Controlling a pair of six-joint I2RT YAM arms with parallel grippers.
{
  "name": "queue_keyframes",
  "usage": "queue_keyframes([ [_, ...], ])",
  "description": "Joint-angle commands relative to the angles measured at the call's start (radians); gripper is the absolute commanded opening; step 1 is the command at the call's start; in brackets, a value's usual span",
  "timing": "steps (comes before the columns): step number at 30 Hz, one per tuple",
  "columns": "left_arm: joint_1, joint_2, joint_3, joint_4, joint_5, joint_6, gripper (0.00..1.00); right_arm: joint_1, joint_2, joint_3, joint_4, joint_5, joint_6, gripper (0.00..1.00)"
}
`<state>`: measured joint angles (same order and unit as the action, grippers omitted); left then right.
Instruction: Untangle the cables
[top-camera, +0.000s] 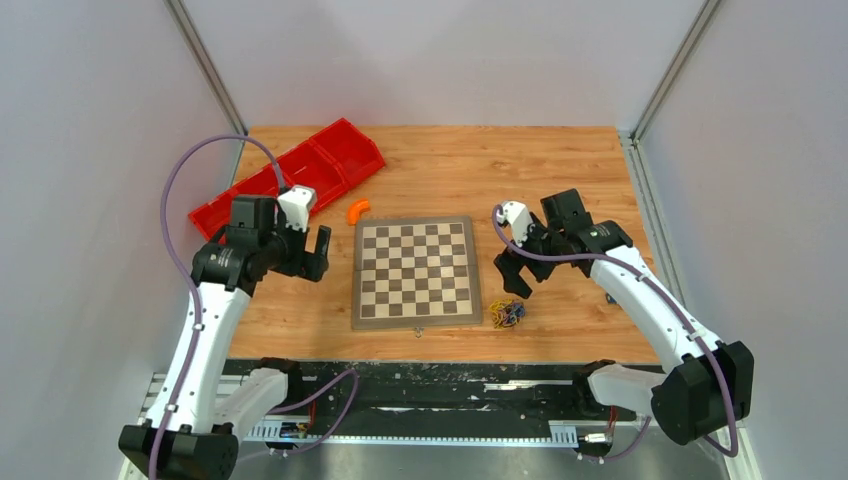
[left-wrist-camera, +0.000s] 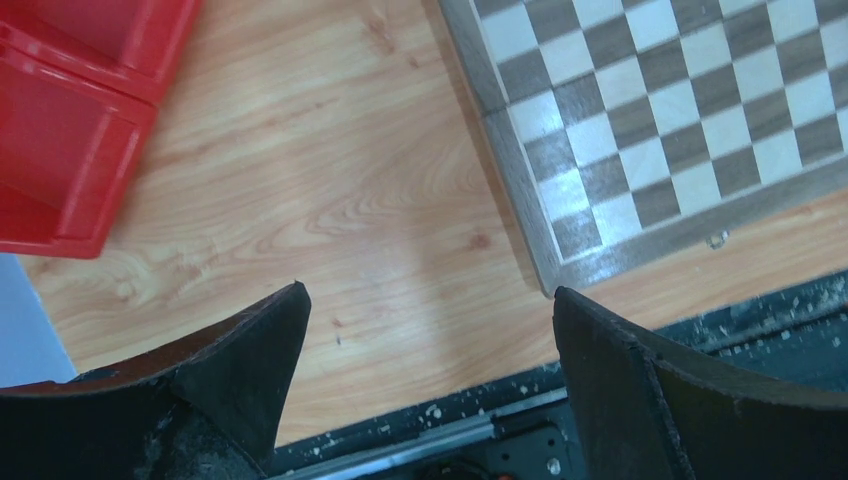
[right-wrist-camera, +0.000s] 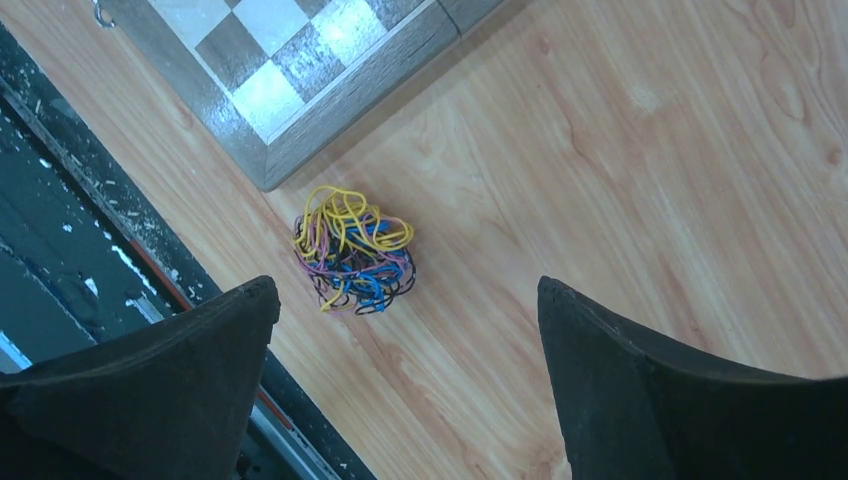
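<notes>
Cables lie on table, right of chessboard.

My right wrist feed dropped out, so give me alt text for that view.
A small tangled ball of yellow, pink, blue and black cables lies on the wooden table beside the chessboard corner. The open right gripper frames the bottom edge, holding nothing.

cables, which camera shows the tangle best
The right wrist view: the cables lie close up, single yellow, blue, pink and black strands visible, off the corner of the chessboard. Top external shows only a tiny coloured clump. Left wrist shows none of them.
</notes>
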<state>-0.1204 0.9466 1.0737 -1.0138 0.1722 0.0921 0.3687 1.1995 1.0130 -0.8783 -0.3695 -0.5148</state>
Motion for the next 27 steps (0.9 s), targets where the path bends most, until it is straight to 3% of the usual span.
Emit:
queue_keyframes([
  [1, -0.001, -0.069, -0.01, 0.132, -0.081, -0.06, 1.0, -0.001, 0.001, 0.011, -0.076, -0.022, -0.081, 1.0],
  [7, -0.001, -0.084, -0.012, 0.127, 0.068, 0.111, 1.0, -0.001, 0.075, -0.044, -0.124, 0.005, -0.186, 1.0],
  [12, -0.001, -0.031, -0.002, 0.081, 0.195, 0.146, 1.0, -0.002, 0.177, -0.061, -0.108, 0.004, -0.224, 1.0],
  [18, 0.0, -0.058, -0.039, 0.151, 0.286, 0.143, 1.0, 0.011, 0.288, -0.081, -0.036, -0.025, -0.251, 0.98],
  [22, -0.001, -0.058, -0.043, 0.179, 0.333, 0.156, 1.0, 0.041, 0.376, -0.111, -0.002, -0.044, -0.262, 0.75],
  [23, -0.001, -0.055, -0.041, 0.183, 0.343, 0.169, 1.0, 0.045, 0.389, -0.116, 0.002, -0.046, -0.265, 0.64],
  [26, -0.001, -0.052, -0.036, 0.192, 0.408, 0.204, 1.0, 0.04, 0.391, -0.096, -0.01, -0.06, -0.269, 0.11],
  [27, -0.001, -0.051, -0.034, 0.198, 0.424, 0.21, 1.0, 0.034, 0.37, -0.071, -0.022, -0.076, -0.265, 0.02],
])
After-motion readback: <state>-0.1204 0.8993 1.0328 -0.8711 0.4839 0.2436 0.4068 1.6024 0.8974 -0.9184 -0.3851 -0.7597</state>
